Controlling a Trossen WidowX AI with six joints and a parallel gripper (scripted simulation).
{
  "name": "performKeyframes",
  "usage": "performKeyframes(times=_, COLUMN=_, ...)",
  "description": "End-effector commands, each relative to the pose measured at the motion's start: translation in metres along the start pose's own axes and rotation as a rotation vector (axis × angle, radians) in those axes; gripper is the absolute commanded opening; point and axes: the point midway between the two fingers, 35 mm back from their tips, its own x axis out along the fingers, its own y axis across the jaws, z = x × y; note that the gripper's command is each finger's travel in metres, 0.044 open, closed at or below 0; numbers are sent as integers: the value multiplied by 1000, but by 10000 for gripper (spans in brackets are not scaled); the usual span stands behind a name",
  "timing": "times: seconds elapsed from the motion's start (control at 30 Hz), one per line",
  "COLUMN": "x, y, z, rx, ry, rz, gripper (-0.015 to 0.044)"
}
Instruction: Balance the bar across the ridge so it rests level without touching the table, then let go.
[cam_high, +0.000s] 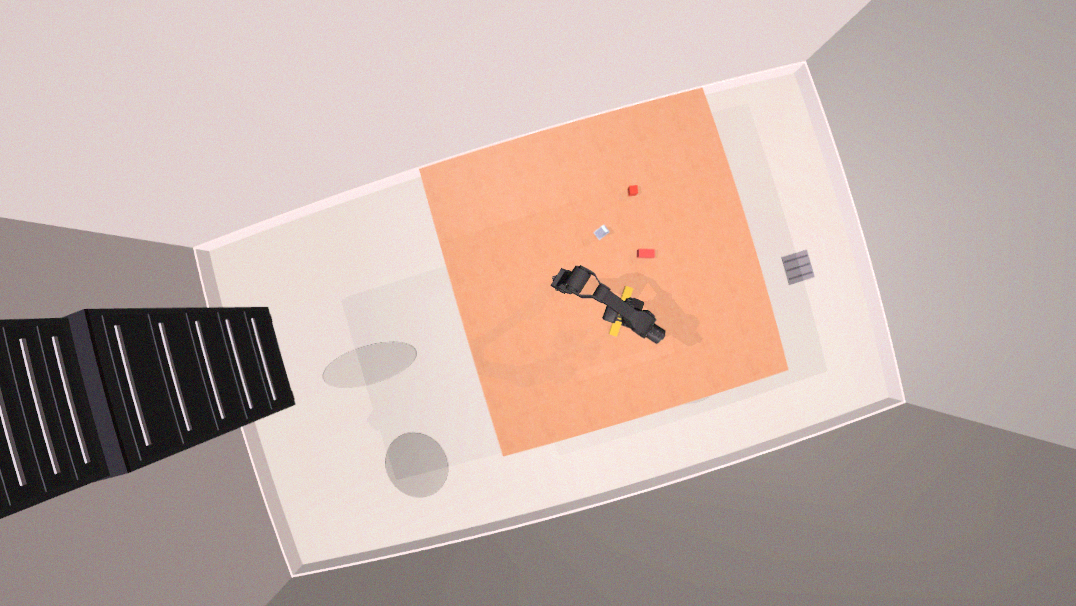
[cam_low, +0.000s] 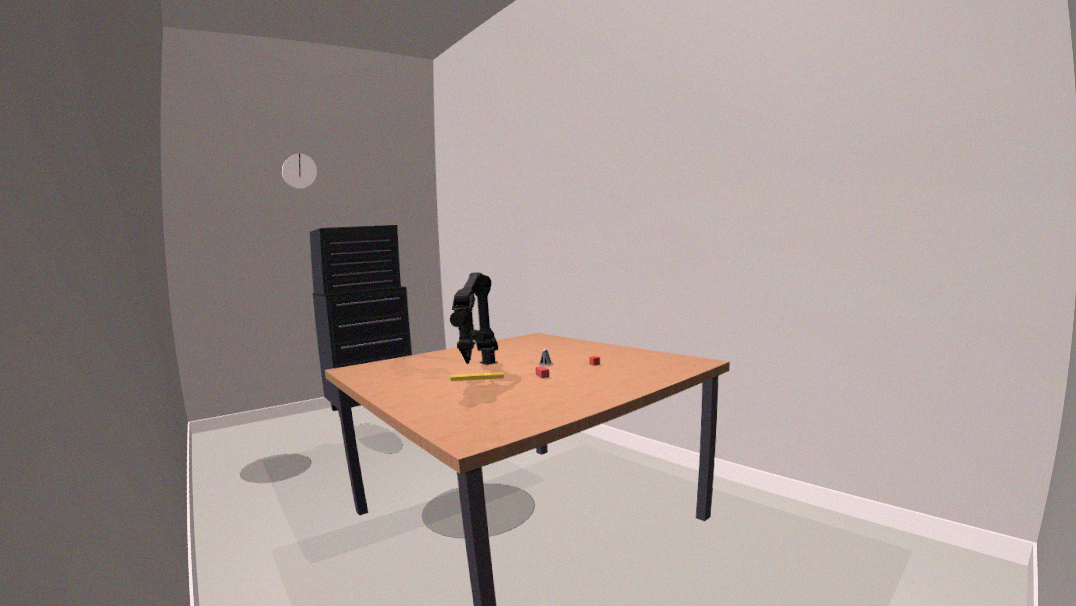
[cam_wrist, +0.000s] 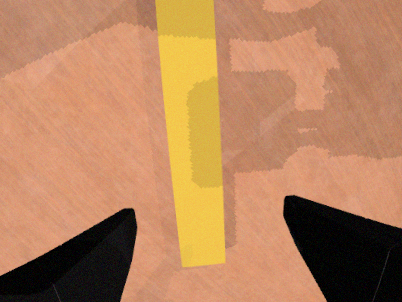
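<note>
The yellow bar (cam_high: 615, 328) (cam_low: 477, 376) (cam_wrist: 192, 60) lies flat on the table (cam_high: 512, 188) (cam_low: 602, 391). My gripper (cam_low: 466, 359) (cam_wrist: 210, 212) is open and empty, pointing down above the bar. In the wrist view, one end of the bar shows between the two spread black fingers, with a gap on each side. The arm hides the middle of the bar and the fingertips in the top view. The small grey-blue ridge (cam_high: 600, 232) (cam_low: 545, 357) stands apart from the bar, with nothing on it.
A longer red block (cam_high: 646, 253) (cam_low: 542, 372) lies between the bar and a small red cube (cam_high: 633, 190) (cam_low: 594, 360). Both are near the ridge. A black drawer cabinet (cam_high: 188, 368) (cam_low: 361, 301) stands on the floor beyond the table.
</note>
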Motion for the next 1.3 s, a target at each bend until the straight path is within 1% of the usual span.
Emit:
performKeyframes(times=0.0, x=21, y=2, z=0, rx=-7, ry=3, rz=16, gripper=315)
performKeyframes(times=0.1, x=38, y=3, z=0, rx=-7, ry=3, rz=17, gripper=315)
performKeyframes(times=0.37, x=41, y=3, z=0, rx=-7, ry=3, rz=17, gripper=315)
performKeyframes(times=0.83, x=63, y=4, z=0, rx=-7, ry=3, rz=17, gripper=315)
performKeyframes(times=1.27, x=65, y=4, z=0, rx=-7, ry=3, rz=17, gripper=315)
